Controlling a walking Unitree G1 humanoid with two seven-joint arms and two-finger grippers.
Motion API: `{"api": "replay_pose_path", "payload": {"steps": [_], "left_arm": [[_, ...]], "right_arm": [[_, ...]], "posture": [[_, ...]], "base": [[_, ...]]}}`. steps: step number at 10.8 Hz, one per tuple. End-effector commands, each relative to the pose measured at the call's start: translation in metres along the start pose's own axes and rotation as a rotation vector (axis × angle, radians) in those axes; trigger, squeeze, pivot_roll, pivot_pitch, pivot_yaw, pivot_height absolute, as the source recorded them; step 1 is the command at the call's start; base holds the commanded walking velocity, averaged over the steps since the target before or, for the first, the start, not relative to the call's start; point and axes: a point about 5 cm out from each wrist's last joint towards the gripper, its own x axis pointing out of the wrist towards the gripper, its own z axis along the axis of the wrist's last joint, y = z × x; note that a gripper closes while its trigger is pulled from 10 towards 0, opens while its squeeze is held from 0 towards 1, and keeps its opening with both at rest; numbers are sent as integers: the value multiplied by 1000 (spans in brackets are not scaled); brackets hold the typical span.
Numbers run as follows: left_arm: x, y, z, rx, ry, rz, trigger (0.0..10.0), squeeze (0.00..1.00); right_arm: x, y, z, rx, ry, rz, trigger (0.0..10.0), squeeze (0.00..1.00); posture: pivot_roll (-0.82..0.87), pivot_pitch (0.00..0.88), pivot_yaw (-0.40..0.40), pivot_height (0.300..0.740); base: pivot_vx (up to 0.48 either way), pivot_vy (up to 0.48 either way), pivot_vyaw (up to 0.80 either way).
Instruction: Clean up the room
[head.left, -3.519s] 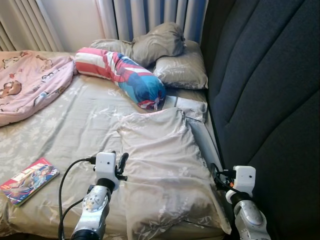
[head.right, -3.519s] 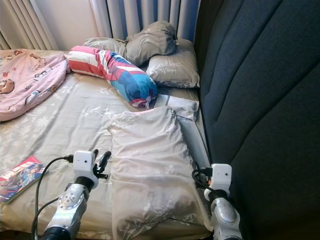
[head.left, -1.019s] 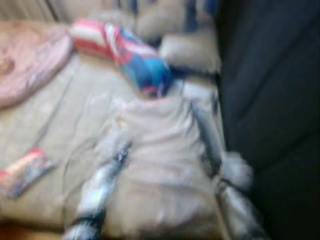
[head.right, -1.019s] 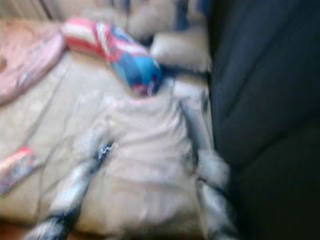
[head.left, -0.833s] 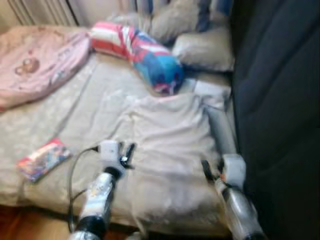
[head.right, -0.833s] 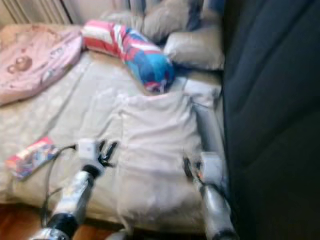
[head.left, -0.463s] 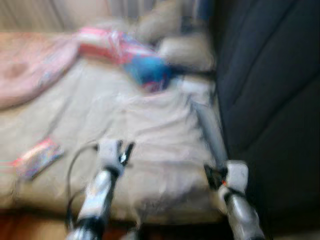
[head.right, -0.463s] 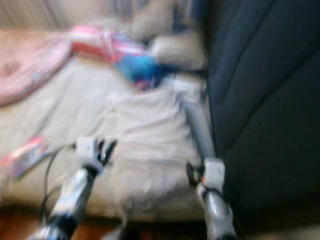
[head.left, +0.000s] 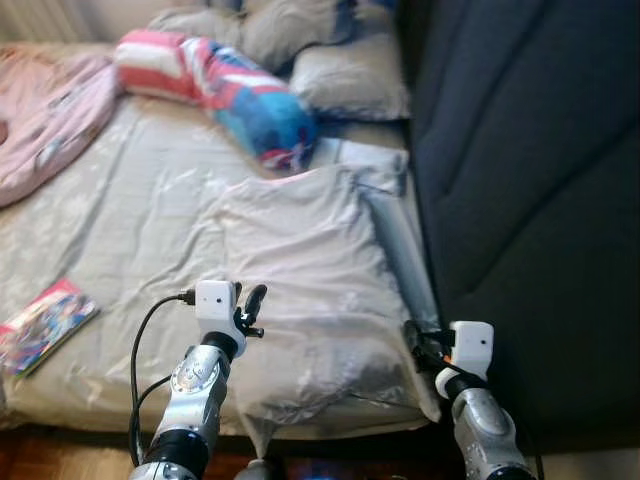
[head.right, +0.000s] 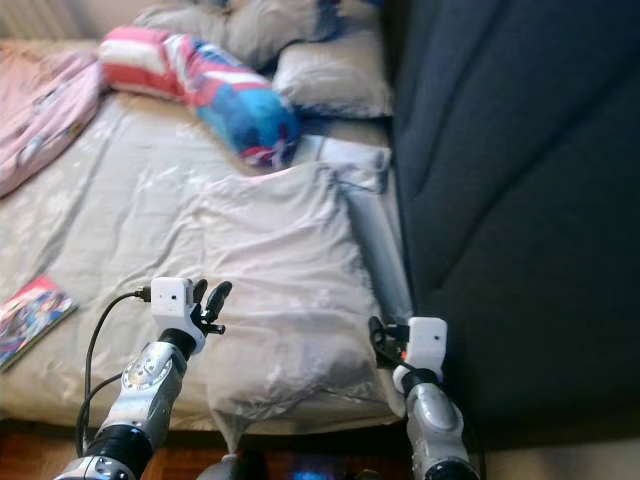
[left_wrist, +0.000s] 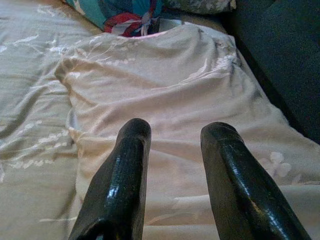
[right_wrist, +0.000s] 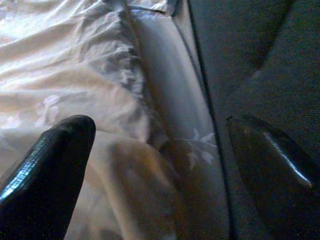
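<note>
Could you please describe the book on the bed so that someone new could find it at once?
Start at the bed and go to its near left edge, away from the dark headboard. The book lies flat there, thin, with a bright pink cartoon cover, the only hard flat thing among pillows.

Light: I see soft daylight brightening the bed sheet (head.left: 130, 220).
Shadow: dim beside the dark headboard (head.left: 530, 180).
Focus: mildly soft, no glare.

Big pillow (head.right: 285, 285) frame centre on bed (head.right: 110, 215); left tool (head.right: 207, 298) at its left edge, right tool (head.right: 380, 338) lower right by headboard (head.right: 520, 200). Book (head.right: 28, 312) far left.
</note>
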Motion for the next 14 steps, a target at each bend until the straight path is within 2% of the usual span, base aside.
{"api": "replay_pose_path", "payload": {"steps": [1, 3, 4, 5, 6, 7, 9, 12, 14], "left_arm": [[-4, 3, -6, 15, 32, 8, 10000, 0], [-3, 4, -8, -5, 46, 25, 10000, 0], [3, 4, -10, -58, 88, 65, 10000, 0], [8, 4, -9, -58, 108, 78, 10000, 0], [12, 6, -7, -79, 122, 94, 10000, 1000], [17, 8, -3, -108, 126, 116, 10000, 1000], [24, 13, 2, -105, 154, 149, 10000, 1000], [21, 19, -4, -150, 185, 195, 10000, 1000], [15, 26, -9, -161, 194, 232, 10000, 1000]], "right_arm": [[-3, 1, -7, 8, 30, 2, 10000, 0], [-1, 3, -6, -7, 43, 23, 10000, 0], [6, 4, 1, -33, 50, 48, 10000, 0], [13, 7, 10, -43, 42, 82, 10000, 0], [18, 10, 16, -76, 55, 105, 10000, 1000], [25, 13, 26, -88, 51, 121, 10000, 1000], [38, 17, 40, -164, 109, 147, 10000, 1000], [44, 16, 48, -201, 153, 178, 10000, 1000], [45, 13, 52, -186, 128, 173, 10000, 1000]], "posture": [[60, 162, -11, 740], [63, 166, -10, 740], [56, 172, -11, 740], [59, 180, -15, 740], [58, 191, -17, 740], [62, 217, -20, 740], [72, 286, -33, 740], [77, 363, -63, 740], [79, 412, -73, 740]], "base": [[0, 0, 0], [0, 0, 0], [0, 0, 0], [0, 0, 0], [0, 0, 0], [0, 0, 0], [0, 0, 0], [0, 0, 0], [0, 0, 0]]}}
